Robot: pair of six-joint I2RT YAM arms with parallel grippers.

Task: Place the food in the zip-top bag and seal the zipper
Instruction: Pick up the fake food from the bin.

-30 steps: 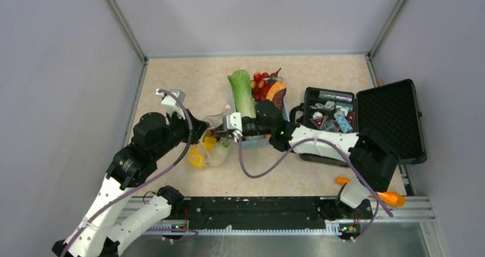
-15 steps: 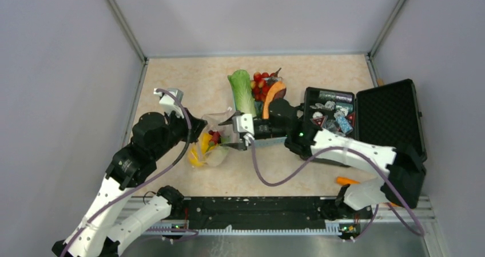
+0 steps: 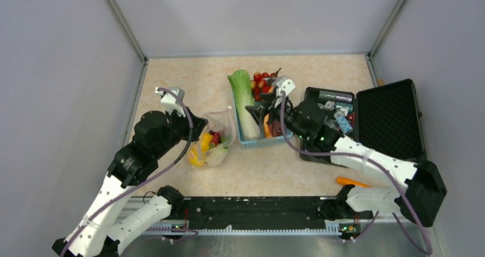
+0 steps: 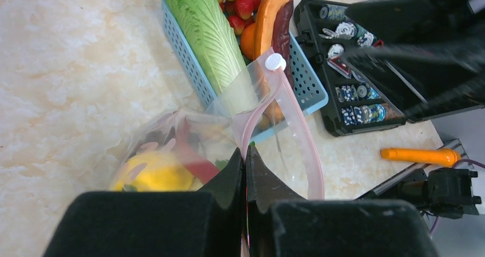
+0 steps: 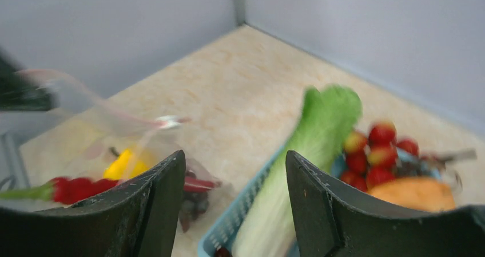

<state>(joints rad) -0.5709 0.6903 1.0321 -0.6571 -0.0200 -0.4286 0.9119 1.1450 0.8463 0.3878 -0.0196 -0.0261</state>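
My left gripper (image 4: 246, 154) is shut on the pink zipper (image 4: 300, 125) edge of the clear zip-top bag (image 3: 216, 148) and holds its mouth up. Inside the bag lie a yellow fruit (image 4: 154, 174), a red chili (image 5: 74, 188) and dark grapes. My right gripper (image 5: 234, 157) stands open and empty above the blue basket (image 3: 257, 142). The basket holds the green cabbage (image 3: 242, 99), strawberries (image 3: 261, 82) and a long orange piece (image 4: 267, 11). From above, the left gripper (image 3: 200, 132) is at the bag's left edge and the right gripper (image 3: 255, 113) is over the basket.
An open black hard case (image 3: 394, 117) with shiny packets stands right of the basket. An orange-handled tool (image 3: 354, 182) lies near the right arm's base. Grey walls close in the table on three sides.
My right gripper opened at the bag's mouth, left the red chili inside, and drew back right over the basket. The left gripper kept its hold on the bag.
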